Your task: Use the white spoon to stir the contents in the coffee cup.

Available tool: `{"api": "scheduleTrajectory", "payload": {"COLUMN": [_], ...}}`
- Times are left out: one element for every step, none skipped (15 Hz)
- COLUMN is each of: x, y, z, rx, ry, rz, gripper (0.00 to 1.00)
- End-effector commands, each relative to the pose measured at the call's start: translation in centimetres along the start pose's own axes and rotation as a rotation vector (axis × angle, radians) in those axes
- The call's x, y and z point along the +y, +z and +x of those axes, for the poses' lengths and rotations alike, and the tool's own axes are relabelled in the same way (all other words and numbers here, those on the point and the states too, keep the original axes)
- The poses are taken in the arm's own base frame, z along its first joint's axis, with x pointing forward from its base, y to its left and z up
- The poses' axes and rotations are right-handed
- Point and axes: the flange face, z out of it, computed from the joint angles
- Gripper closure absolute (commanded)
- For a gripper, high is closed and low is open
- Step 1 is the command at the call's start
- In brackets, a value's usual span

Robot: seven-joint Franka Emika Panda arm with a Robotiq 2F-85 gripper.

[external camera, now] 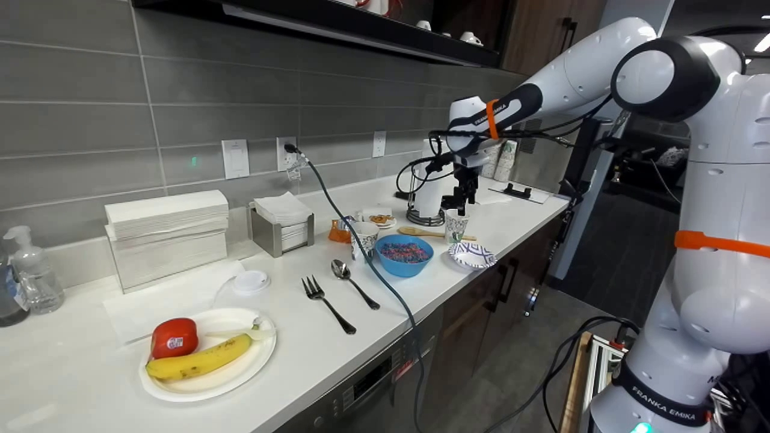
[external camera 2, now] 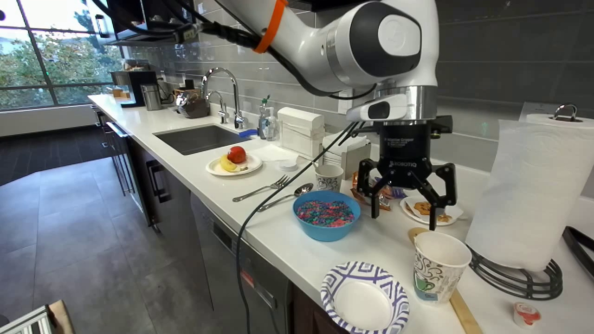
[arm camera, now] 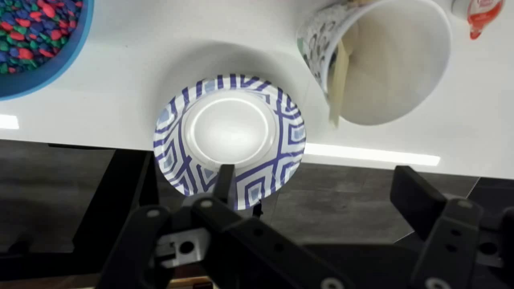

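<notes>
The claw hangs above the counter, its fingers spread wide. The coffee cup stands near it, farther in from the front edge than the patterned bowl. The wrist view, unlike the exterior ones, shows what may be the white spoon crossing the cup's rim.

In an exterior view, we had fork left of metal spoon, paper cup right of paper bowl.
</notes>
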Motion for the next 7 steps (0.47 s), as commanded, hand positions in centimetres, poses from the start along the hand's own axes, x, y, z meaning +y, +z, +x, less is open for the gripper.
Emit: {"api": "scheduleTrajectory", "payload": {"x": [-2.6, -2.6, -1.1, -0.6, -0.6, -0.6, -0.6], "y": [-3.6, -4.2, -4.1, -1.4, -1.4, -1.4, -1.4], "z": [2.1, 2.5, 2.5, 0.8, 0.8, 0.8, 0.8], "rx": [-0.031, -0.06, -0.072, 0.002, 0.002, 0.002, 0.002], "ry": [0.115, 0.11, 0.05, 0.038, 0.038, 0.038, 0.038], "rz": [-0.045, -0.028, 0.003, -0.015, -0.015, -0.015, -0.015], "gripper": [0.0, 0.0, 0.0, 0.0, 0.0, 0.0, 0.0]}}
